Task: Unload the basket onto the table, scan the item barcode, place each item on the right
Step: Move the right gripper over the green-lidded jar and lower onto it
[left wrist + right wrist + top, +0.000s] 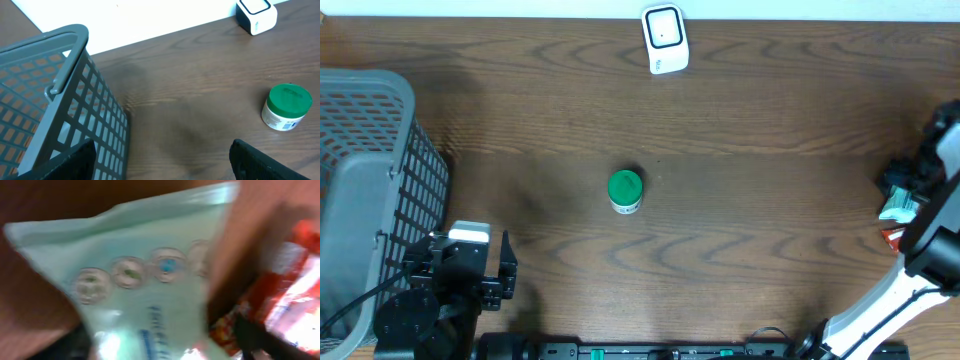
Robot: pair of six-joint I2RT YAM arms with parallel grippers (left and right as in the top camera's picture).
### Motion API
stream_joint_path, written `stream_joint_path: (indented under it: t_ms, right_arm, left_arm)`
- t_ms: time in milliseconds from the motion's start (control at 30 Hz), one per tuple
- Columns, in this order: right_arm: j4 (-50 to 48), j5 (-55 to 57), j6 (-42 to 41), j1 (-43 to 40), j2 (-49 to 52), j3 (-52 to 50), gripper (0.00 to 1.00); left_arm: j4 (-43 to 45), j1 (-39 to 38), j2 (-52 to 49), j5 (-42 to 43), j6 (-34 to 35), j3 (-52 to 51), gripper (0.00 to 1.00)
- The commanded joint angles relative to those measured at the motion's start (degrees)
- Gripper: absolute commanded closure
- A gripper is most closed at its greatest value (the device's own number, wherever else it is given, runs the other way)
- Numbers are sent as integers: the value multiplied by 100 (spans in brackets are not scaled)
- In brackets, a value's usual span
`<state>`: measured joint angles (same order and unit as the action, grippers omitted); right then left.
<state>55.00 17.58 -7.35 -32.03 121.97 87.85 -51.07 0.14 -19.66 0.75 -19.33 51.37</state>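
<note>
Blurred pale pouch at right jaws, grip unclear, left jaws wide, empty

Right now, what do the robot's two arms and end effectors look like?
The left arm is black with round joint housings, a white block on top and a black cable looping off. The left end effector has dark fingers. The right arm has white links and black joints; the right end effector is black.
</note>
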Motion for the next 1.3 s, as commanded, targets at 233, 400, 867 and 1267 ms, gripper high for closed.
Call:
stream_joint_path:
  t_ms: [233, 400, 867, 1267]
  right_arm:
    - [634, -2999, -201, 1145, -1143, 1147, 1]
    - [1137, -4131, -1252, 2774, -1510, 1145, 1]
    - [970, -2983, -4251, 6548, -1305, 1027, 1]
    - [739, -2046, -4706, 7479, -623, 1040, 1]
  left_arm:
    - [7, -22, 33, -9, -9, 15, 14]
    - [7, -22, 31, -9, -9, 15, 14]
    - [7, -22, 33, -9, -9, 15, 14]
    - [7, -22, 33, -9, -9, 15, 14]
